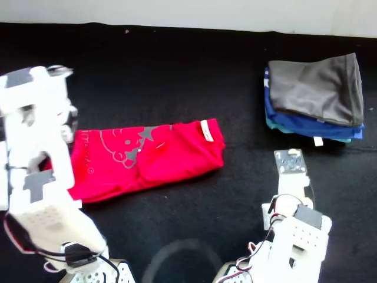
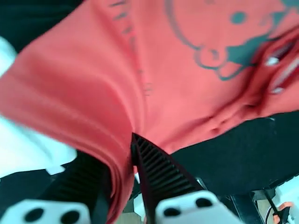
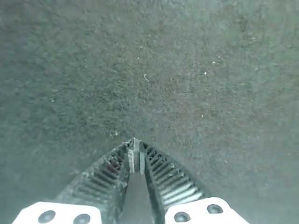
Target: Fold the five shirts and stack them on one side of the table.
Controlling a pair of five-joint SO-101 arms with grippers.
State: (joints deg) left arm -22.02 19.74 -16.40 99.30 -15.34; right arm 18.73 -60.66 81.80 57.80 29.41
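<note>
From above, the red shirt lies rumpled toward 9 o'clock on the black surface, and a stack of folded shirts, grey on top, sits at 2 o'clock. In the left wrist view, the left tool pinches a fold of the red shirt. In the right wrist view, the right tool has its tips pressed together over the surface.

My left arm, at the red shirt's print end, is white plastic with grey patches and red and black cables low down. My right arm, beyond the red shirt's label end, is white with a grey screwed plate and thin wires. The left gripper and right gripper have black ribbed fingers on white screw-holed mounts.
</note>
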